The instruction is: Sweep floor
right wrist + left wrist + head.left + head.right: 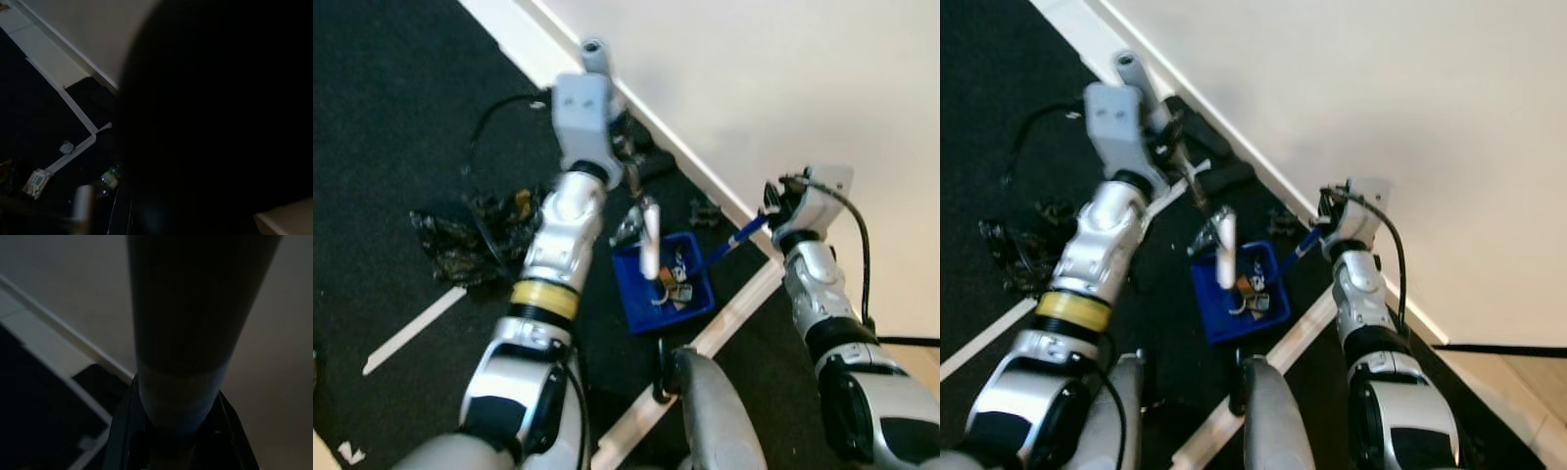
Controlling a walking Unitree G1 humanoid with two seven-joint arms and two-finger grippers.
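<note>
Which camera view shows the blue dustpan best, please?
The left eye view: the blue dustpan lies whole on the dark floor, with scraps inside. The right eye view shows it likewise, somewhat smaller. In both dark wrist views I cannot make it out.

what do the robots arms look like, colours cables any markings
Both arms are glossy silver with black joint sections. The left arm has a yellow band near the elbow and a grey boxy wrist block; the right arm has a black cable looping along its wrist.

A blue dustpan (1237, 294) holding litter lay on the black floor (999, 117) between both arms, beside the white baseboard (1263, 176).
</note>
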